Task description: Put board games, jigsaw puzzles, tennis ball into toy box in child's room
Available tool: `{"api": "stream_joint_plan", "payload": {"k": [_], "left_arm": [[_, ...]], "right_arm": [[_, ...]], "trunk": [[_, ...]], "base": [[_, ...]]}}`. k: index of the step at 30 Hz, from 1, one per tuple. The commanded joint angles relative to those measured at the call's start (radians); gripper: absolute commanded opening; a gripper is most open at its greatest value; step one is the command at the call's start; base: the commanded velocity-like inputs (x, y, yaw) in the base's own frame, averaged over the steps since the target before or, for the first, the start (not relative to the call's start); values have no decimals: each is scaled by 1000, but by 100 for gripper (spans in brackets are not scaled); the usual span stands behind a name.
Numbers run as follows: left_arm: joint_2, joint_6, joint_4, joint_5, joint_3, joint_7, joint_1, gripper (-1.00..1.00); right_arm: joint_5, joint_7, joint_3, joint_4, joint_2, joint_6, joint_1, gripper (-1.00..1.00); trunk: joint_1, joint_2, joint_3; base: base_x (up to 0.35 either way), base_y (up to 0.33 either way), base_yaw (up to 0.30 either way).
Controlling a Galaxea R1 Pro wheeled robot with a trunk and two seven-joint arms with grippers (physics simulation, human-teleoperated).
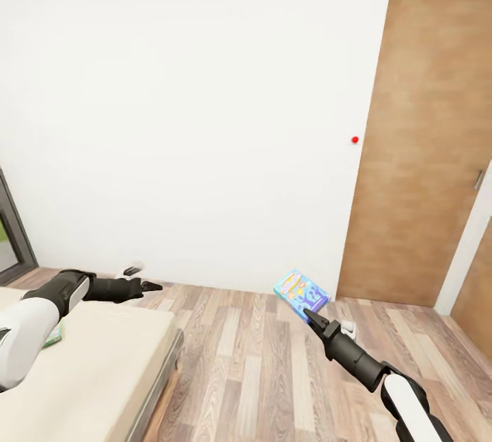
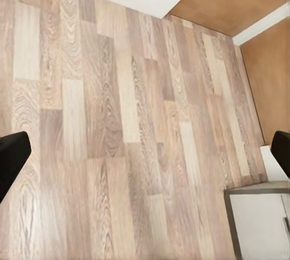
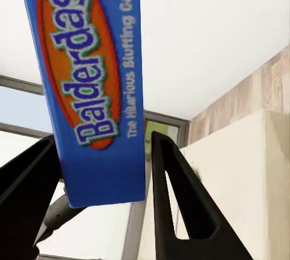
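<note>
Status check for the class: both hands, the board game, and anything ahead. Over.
Right hand shut on board game, held above the floor. Left hand open, holding nothing, beside the bed. Wall and door ahead.

Bright, even, diffuse light; wall (image 1: 205,121) near white. Faint shadows only. Renders slightly soft; no glare or edge distortion noted.

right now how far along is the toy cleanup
Nothing visibly finished: the toy box and table aren't in these views. In hand: the right gripper is shut on the Balderdash board game, carried above the wood floor. The left gripper is open and empty beside the bed. Left: placing this game in the box; the other toys can't be judged.
</note>
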Motion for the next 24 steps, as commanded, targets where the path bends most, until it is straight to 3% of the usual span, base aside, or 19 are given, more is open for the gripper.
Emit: {"api": "stream_joint_plan", "payload": {"k": [1,24], "left_arm": [[0,7,-1,-10,9,-5,-1,100],[0,7,-1,-10,9,-5,0,100]], "right_arm": [[-7,1,-1,0,0,7,-1,-100],[-7,1,-2,0,0,7,-1,-100]], "trunk": [[0,-1,-1],[0,-1,20]], "base": [[0,0,-246],[-119,104,-246]]}}
